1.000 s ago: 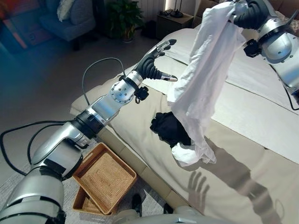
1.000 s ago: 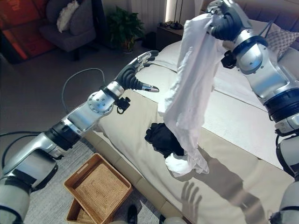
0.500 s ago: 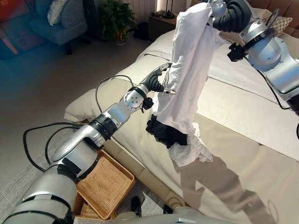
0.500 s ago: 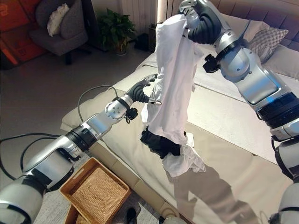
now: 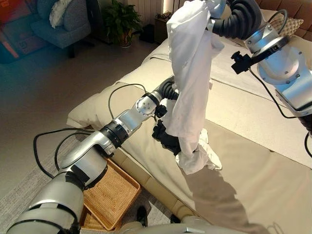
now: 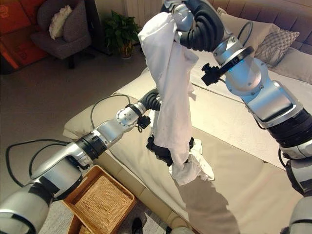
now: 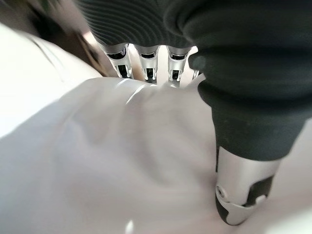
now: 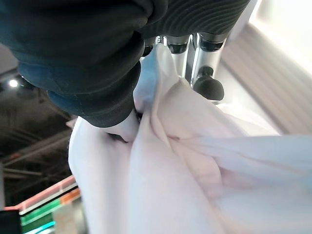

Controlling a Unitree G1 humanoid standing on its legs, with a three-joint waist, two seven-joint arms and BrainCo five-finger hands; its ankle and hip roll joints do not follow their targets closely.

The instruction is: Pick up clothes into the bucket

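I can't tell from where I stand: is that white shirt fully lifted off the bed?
No: the right hand holds the white shirt up high, but its lower end still rests crumpled on the bed.

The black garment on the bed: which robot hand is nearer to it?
Left. The left robot hand is behind the hanging white garment, just above the black garment; the right robot hand is high above.

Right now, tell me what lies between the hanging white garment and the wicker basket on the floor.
The left arm crosses that path. The white garment hangs from the right hand over the bed, its hem on a dark garment. The wicker basket sits on the floor below the bed's edge.
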